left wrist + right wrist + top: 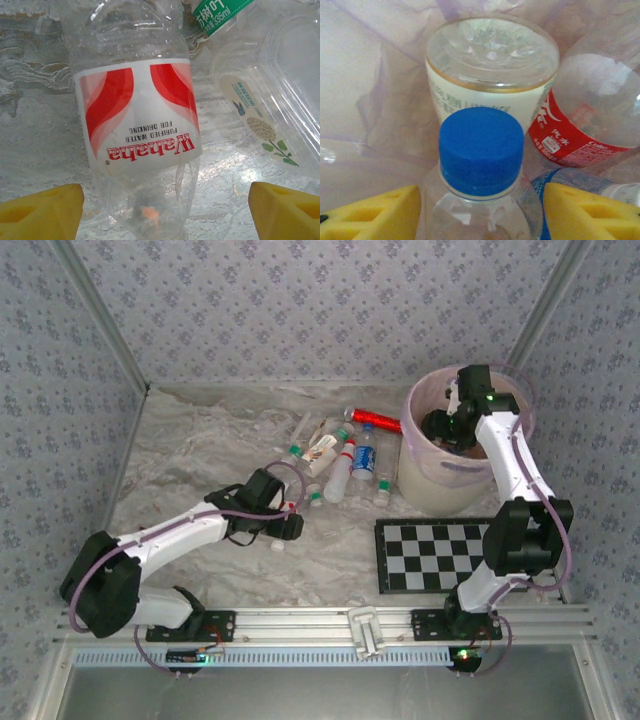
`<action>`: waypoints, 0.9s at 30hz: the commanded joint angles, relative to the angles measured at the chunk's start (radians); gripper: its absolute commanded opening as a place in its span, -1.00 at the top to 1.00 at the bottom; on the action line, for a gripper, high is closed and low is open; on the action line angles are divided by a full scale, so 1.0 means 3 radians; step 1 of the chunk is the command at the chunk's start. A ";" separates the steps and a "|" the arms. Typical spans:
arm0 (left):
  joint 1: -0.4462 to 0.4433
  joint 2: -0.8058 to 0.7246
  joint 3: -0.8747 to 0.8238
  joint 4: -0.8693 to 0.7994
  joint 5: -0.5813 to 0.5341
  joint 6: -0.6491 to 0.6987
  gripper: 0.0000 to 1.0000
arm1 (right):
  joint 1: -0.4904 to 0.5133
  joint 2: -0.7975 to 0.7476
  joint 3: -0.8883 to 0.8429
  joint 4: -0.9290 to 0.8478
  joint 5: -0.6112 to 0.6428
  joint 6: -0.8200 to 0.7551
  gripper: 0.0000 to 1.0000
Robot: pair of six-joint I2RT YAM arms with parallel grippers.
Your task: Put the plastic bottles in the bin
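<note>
At the frame's lower edge the left gripper (165,200) gapes astride the red-labelled bottle (140,120) — light, thin-walled, crushable, slick — so pinch its labelled middle gently.

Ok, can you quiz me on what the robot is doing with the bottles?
1. True or false: the left fingers are shut on the Wahaha bottle.
2. The cap between the right fingers is: A red, B blue, C green.
3. What black-and-white thing lies by the bin?
Key: 1 false, they stand open beside it. 2 B. 3 the checkerboard.
</note>
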 commanded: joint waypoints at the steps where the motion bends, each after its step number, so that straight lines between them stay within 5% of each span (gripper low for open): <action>1: -0.0031 0.0031 0.0013 -0.0097 -0.0009 0.0063 -0.70 | -0.0073 -0.0052 0.0056 -0.0181 0.0121 -0.0003 -0.49; 9: -0.0044 0.0114 0.0072 -0.0144 0.0068 0.0046 -0.73 | -0.0113 -0.0393 0.0333 -0.0493 0.0214 -0.0111 -0.98; 17: -0.0054 0.0214 0.0099 -0.0145 0.0013 0.0013 -0.69 | -0.0160 -0.0859 0.0446 -0.0547 -0.0006 -0.0025 -1.00; 27: -0.0054 0.0273 0.0136 -0.0158 -0.0151 -0.0074 -0.11 | -0.0160 -0.1683 -0.0046 0.0134 -0.0643 0.0131 -1.00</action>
